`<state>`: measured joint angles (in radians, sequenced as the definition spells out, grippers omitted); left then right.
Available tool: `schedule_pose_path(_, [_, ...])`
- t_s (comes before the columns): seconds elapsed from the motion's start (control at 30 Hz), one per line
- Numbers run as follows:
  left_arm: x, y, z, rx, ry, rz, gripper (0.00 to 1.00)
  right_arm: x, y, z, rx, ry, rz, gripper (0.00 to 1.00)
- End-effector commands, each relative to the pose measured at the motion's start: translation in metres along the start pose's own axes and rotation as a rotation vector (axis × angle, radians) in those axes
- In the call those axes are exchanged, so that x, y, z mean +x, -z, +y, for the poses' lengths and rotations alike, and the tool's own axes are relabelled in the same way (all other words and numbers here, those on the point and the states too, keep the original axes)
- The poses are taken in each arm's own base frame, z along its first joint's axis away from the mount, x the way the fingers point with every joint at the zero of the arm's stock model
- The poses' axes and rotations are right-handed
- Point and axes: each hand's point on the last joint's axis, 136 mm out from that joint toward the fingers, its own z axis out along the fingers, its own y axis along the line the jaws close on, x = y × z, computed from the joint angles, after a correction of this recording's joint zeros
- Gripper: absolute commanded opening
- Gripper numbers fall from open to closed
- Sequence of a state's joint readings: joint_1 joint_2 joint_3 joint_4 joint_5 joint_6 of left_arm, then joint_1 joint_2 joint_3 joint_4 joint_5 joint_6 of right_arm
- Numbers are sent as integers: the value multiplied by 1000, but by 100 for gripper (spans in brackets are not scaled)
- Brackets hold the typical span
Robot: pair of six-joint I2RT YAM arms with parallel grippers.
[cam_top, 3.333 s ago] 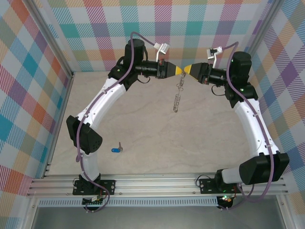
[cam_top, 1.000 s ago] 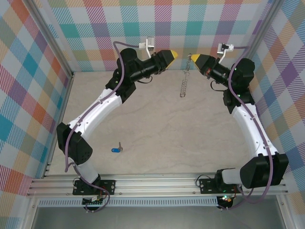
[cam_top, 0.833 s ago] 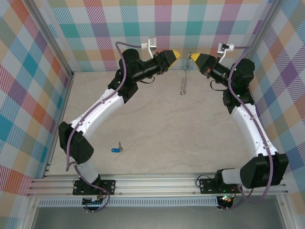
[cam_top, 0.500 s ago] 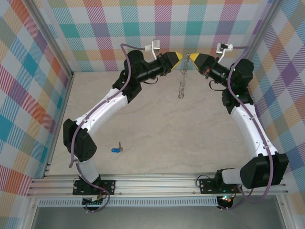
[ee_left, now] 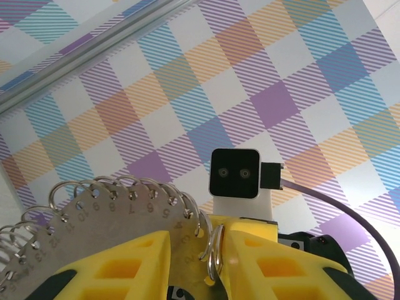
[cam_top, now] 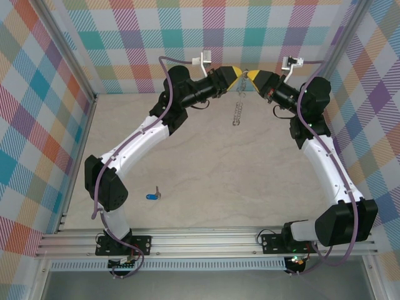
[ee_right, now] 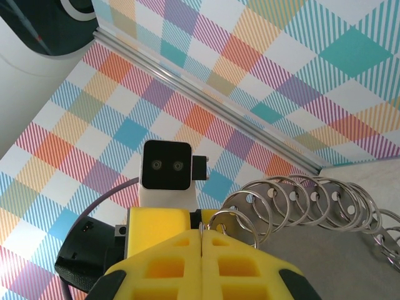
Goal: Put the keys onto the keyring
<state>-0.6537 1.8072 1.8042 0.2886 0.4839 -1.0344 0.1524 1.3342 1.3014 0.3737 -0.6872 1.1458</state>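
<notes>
My right jaws are clamped shut on the keyring point(cam_top: 237, 107), which dangles at 12 o'clock over the table point(cam_top: 219, 169). My left jaws are narrow with one loop in the gap; I can't tell if it's pinched. Best to close squarely on that loop without yanking. The key point(cam_top: 152, 195) lies at 8 o'clock, not yet picked up.

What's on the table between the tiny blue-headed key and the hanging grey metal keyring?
Nothing: in the top view, bare beige tabletop runs from the tiny blue-headed key to the bumpy grey metal keyring dangling above it.
</notes>
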Motion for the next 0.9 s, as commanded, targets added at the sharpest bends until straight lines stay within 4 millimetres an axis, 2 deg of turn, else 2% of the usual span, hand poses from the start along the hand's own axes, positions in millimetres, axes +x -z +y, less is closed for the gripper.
schedule_pose_path(0.0, [-5, -1, -35, 87, -23, -22, 30, -6, -3, 17, -51, 37, -27, 0])
schedule_pose_path(0.27, [-4, 0, -37, 95, -21, -17, 29, -4, -6, 17, -53, 35, -24, 0])
schedule_pose_path(0.6, [1, 3, -39, 101, -22, -3, 18, -1, -9, 16, -51, 35, -22, 0])
schedule_pose_path(0.87, [3, 6, -39, 101, -22, 2, 18, 0, -12, 14, -47, 30, -21, 0])
